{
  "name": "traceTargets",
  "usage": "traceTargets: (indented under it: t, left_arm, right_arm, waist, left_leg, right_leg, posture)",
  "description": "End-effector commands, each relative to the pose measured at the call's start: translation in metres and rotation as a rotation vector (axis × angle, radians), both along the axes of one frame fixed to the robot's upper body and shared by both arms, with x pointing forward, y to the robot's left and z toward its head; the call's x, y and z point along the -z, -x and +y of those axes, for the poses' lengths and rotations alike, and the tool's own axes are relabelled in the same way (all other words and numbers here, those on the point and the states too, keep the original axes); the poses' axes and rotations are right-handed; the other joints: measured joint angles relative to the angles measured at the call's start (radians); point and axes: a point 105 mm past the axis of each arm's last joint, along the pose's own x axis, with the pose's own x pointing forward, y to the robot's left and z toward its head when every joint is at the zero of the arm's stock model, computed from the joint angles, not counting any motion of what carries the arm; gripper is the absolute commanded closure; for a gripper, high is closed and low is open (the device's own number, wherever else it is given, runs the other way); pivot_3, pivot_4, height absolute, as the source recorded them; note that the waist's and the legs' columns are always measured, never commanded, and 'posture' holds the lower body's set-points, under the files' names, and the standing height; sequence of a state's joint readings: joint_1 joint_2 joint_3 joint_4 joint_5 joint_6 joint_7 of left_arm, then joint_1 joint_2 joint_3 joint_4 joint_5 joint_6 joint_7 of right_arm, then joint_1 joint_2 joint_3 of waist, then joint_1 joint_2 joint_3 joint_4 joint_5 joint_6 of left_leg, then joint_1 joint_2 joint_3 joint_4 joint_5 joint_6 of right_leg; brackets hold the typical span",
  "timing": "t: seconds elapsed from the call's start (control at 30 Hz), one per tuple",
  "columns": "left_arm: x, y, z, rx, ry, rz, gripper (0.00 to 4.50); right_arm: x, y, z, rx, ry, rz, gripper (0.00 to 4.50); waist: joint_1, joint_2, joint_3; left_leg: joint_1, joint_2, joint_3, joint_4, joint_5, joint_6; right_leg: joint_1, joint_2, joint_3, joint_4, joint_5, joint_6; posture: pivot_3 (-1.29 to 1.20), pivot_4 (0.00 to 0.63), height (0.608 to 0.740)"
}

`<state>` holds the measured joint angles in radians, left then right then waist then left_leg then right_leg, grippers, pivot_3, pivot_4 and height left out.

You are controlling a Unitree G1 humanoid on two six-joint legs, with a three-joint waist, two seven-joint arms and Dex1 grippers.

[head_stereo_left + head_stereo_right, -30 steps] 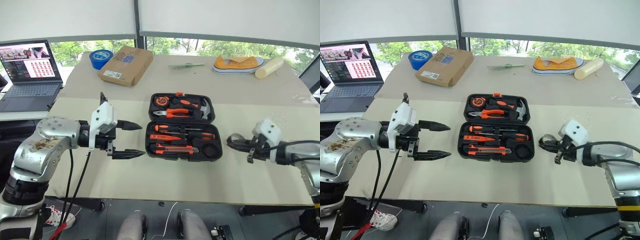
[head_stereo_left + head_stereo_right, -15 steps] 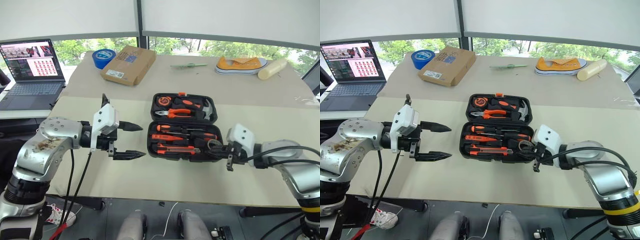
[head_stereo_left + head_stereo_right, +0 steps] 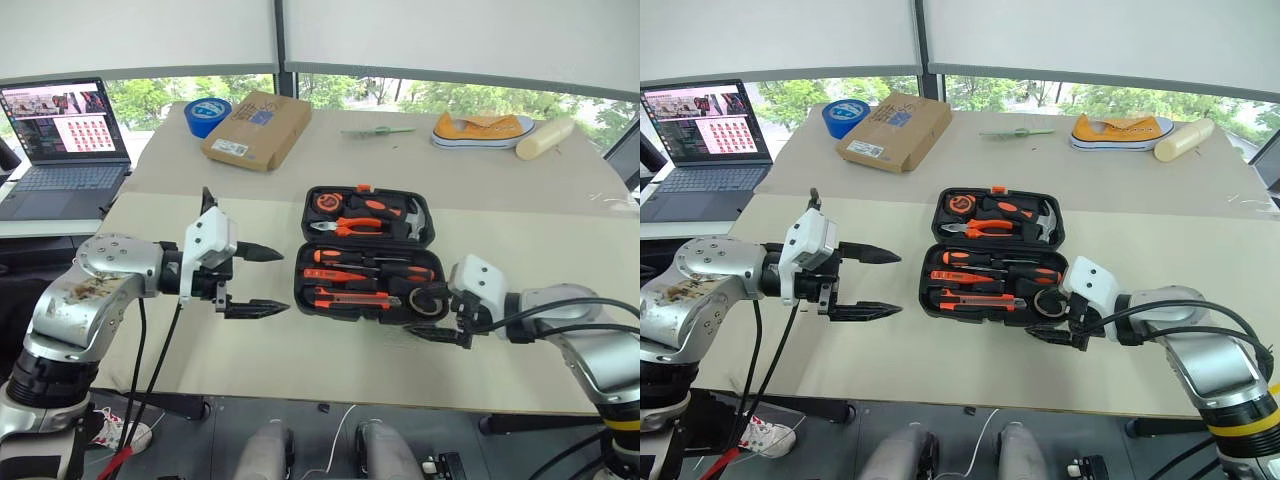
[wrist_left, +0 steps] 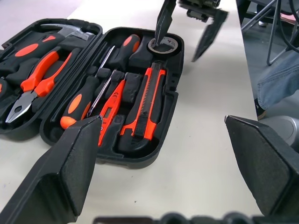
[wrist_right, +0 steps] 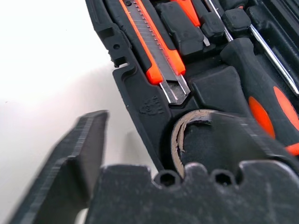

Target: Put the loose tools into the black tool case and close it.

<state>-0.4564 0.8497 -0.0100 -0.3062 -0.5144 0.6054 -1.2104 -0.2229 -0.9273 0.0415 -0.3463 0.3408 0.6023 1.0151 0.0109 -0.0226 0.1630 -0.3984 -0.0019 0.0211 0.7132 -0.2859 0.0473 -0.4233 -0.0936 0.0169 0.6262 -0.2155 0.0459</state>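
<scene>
The black tool case [image 3: 300,290] lies open mid-table. Its near half holds two long screwdrivers [image 3: 365,258], a small orange screwdriver [image 4: 112,109], the utility knife [image 3: 350,296] and the small dark tape roll [image 3: 432,297] in the front right corner slot. My right gripper [image 3: 432,318] is open at that corner, one finger down in the roll's hole [image 5: 180,135] and the other outside the case wall over the table. Left of the case my left gripper [image 3: 285,280] hangs open and empty, pointing at it.
Hammer, pliers and tape measure [image 3: 322,201] fill the lid half. Behind lie a cardboard box [image 3: 252,130], a blue tape roll [image 3: 205,113], a yellow shoe [image 3: 482,129] and a pale cylinder [image 3: 545,136]. A laptop [image 3: 60,140] stands far left. The table's front edge [image 3: 350,395] is close.
My right gripper carried the dark tape roll leftwards from the table's right side to the case's front right corner, then opened; the roll now sits in its slot. The left gripper stayed put.
</scene>
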Motion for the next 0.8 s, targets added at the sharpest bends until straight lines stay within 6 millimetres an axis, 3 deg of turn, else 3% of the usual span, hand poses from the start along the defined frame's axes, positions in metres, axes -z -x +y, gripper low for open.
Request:
traceTargets:
  t: [0.03,0.07,0.13,0.23,0.33,0.53,0.57,0.6,0.8]
  left_arm:
    - [-0.002,-0.009,0.005,-0.043,-0.018,-0.045,0.0]
    - [0.002,-0.016,0.009,-0.082,-0.027,-0.045,0.0]
    - [0.011,-0.028,0.018,-0.153,-0.059,-0.053,0.0]
    - [0.03,-0.049,0.029,-0.25,-0.12,-0.052,0.76]
    - [0.046,-0.068,0.029,-0.303,-0.149,-0.061,1.79]
    - [0.059,-0.087,0.003,-0.28,-0.126,-0.062,4.02]
    - [0.061,-0.089,-0.001,-0.274,-0.122,-0.063,4.38]
    - [0.062,-0.091,-0.006,-0.267,-0.119,-0.064,4.47]
    - [0.063,-0.097,-0.029,-0.248,-0.082,-0.038,4.47]
  right_arm:
    - [-0.032,-0.007,-0.011,0.042,-0.038,-0.075,0.09]
    - [-0.038,-0.012,-0.016,0.068,-0.059,-0.081,0.09]
    - [-0.048,-0.021,-0.029,0.124,-0.089,-0.101,0.63]
    - [-0.052,-0.038,-0.047,0.206,-0.108,-0.118,1.51]
    - [-0.046,-0.053,-0.058,0.249,-0.103,-0.125,2.47]
    - [-0.028,-0.077,-0.065,0.275,-0.067,-0.138,4.5]
    - [-0.025,-0.08,-0.065,0.275,-0.063,-0.138,4.5]
    - [-0.023,-0.083,-0.065,0.276,-0.062,-0.139,4.5]
    - [-0.01,-0.092,-0.05,0.23,-0.033,-0.126,4.5]
  waist:
    - [0.0,0.0,0.0]
    - [0.0,0.0,0.0]
    - [0.0,0.0,0.0]
    - [0.0,0.0,0.0]
    - [0.003,0.0,0.0]
    - [-0.002,0.0,0.0]
    - [-0.002,0.0,0.0]
    - [-0.003,0.0,0.0]
    - [-0.009,0.0,0.0]
  left_leg:
    - [0.0,0.0,0.0,0.0,0.0,0.0]
    - [0.0,0.0,0.0,0.0,0.0,0.0]
    - [0.0,0.0,0.0,0.0,0.0,0.0]
    - [0.001,-0.001,0.0,0.0,0.0,0.0]
    - [0.0,-0.001,0.001,0.0,0.0,0.0]
    - [-0.002,-0.001,0.003,0.0,0.0,-0.001]
    - [-0.002,-0.001,0.003,0.0,0.001,-0.001]
    - [-0.002,-0.001,0.003,0.0,0.001,-0.001]
    - [-0.002,-0.001,0.003,0.0,0.001,-0.001]
  right_leg:
    - [0.0,0.0,0.0,0.0,0.0,0.0]
    - [0.0,0.0,0.0,0.0,0.0,0.0]
    - [0.0,0.0,0.0,-0.001,0.0,0.0]
    - [0.0,0.0,0.0,-0.001,0.0,0.0]
    - [0.0,0.0,0.0,-0.001,0.0,0.0]
    - [-0.002,0.0,0.0,0.002,0.0,0.0]
    - [-0.002,0.0,0.0,0.002,0.0,0.0]
    - [-0.002,0.0,0.0,0.002,0.0,0.0]
    - [-0.002,0.0,0.0,0.002,0.0,0.0]
  posture:
    - [0.0,0.15,0.735]
    - [0.0,0.15,0.735]
    - [0.0,0.15,0.735]
    - [0.0,0.15,0.735]
    - [0.0,0.15,0.735]
    - [0.0,0.15,0.735]
    - [0.0,0.15,0.735]
    - [0.0,0.15,0.735]
    - [0.0,0.15,0.735]
